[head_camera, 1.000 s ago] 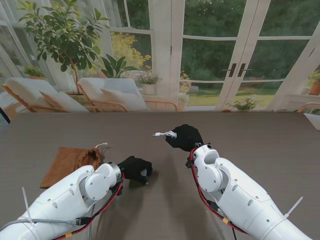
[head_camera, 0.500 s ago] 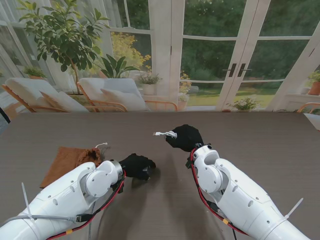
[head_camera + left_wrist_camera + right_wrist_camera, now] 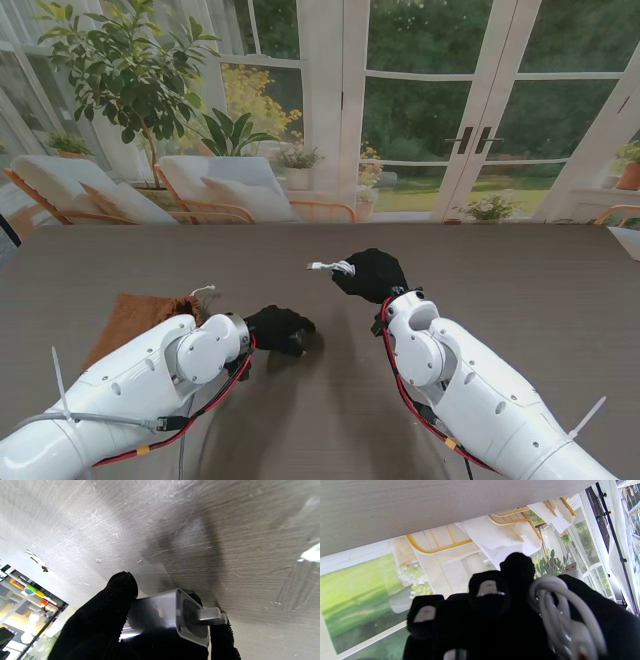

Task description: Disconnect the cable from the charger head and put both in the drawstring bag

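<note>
Lower left of the stand view: left hand (image 3: 278,329) sits low over the table (image 3: 520,290), fingers partly open. Its wrist view shows why: the charger head (image 3: 172,616) is clamped between gloved fingers (image 3: 117,597), metal prongs pointing away from the palm and out along the table top, no cable seen in it from this side. So the unplugging looks done. Just left of that hand, at the left edge of the table, lies the brown drawstring bag (image 3: 135,322), flat, with its gathered mouth and white cord turned toward the hand. The left hand is plainly the nearer one to the bag; the charger's long axis runs roughly along the fingers, so my read is that it must go in lengthwise through that mouth, which does not look held open. Farther up, at frame centre, the right hand (image 3: 372,273) is raised well off the table, fingers closed around the white cable (image 3: 330,267); a short end sticks out to the left of the fist. The right wrist view confirms it: loops of white cable (image 3: 560,610) bunched in the closed fingers, the table edge beyond. This hand is well apart from the bag, with the left hand between. Judged risk: a limp bag mouth folding shut under the charger.
</note>
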{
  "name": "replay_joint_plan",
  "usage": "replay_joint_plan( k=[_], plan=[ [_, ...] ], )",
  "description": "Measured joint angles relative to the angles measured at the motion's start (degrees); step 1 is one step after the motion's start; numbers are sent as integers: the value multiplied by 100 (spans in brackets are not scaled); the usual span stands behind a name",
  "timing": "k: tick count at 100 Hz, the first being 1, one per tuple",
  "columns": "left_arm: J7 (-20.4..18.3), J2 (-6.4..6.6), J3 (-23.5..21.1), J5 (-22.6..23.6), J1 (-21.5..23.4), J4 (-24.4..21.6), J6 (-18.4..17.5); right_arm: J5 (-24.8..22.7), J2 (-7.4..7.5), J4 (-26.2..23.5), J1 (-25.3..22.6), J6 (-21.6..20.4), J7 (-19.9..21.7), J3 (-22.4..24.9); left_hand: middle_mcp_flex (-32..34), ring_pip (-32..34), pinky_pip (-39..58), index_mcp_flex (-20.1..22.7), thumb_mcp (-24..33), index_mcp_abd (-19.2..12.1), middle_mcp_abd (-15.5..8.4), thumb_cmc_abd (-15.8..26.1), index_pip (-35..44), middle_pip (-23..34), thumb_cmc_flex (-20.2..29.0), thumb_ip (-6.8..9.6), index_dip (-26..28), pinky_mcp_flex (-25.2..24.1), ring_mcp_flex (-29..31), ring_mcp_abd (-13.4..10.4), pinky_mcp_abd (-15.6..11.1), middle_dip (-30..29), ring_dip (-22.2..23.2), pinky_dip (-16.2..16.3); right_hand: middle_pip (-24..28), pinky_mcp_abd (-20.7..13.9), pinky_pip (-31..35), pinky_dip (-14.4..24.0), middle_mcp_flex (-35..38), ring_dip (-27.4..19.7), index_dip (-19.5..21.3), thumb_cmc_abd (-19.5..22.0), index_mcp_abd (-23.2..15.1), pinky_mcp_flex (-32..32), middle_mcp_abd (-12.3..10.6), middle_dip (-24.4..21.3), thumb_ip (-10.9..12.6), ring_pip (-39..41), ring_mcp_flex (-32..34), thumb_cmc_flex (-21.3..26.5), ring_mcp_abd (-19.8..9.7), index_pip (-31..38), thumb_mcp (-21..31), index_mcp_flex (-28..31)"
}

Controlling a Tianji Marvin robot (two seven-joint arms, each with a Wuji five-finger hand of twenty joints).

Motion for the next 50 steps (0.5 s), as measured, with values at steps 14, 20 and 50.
replay_joint_plan(
  k=[14, 20, 50],
  plan=[
    [47, -45, 73, 8, -61, 91, 28, -8, 0, 0, 0, 0, 1, 3, -87, 335, -42, -9, -5, 0, -26, 12, -2, 460, 56, 2, -1, -26, -4, -21, -186, 2, 2, 101, 0, 0, 0, 0, 0, -1, 0, 25, 0, 0, -1, 0, 0, 0, 0, 0, -1, 0, -2, -1],
    [70, -53, 124, 5, -90, 117, 45, -12, 0, -1, -1, 1, 1, 6, -183, 493, -61, -15, -18, 0, -26, 54, 2, 684, 58, 2, -1, -106, -110, -23, -244, 2, 3, 167, 0, 0, 0, 0, 0, 0, 0, 53, -1, 0, -2, 0, 0, 0, 0, 0, -1, 0, -8, -1],
    [-6, -62, 224, 19, -159, 84, 237, -23, 1, -16, -8, 15, 1, 23, -403, 715, -1164, -290, -171, 3, -53, 282, -118, 1072, 61, 121, -96, -155, -300, -108, -423, 2, 0, 222, 0, 0, 0, 0, 0, -1, 0, 74, -4, 0, -4, 0, 0, 0, 0, 2, -4, 0, -113, -2]
  ],
)
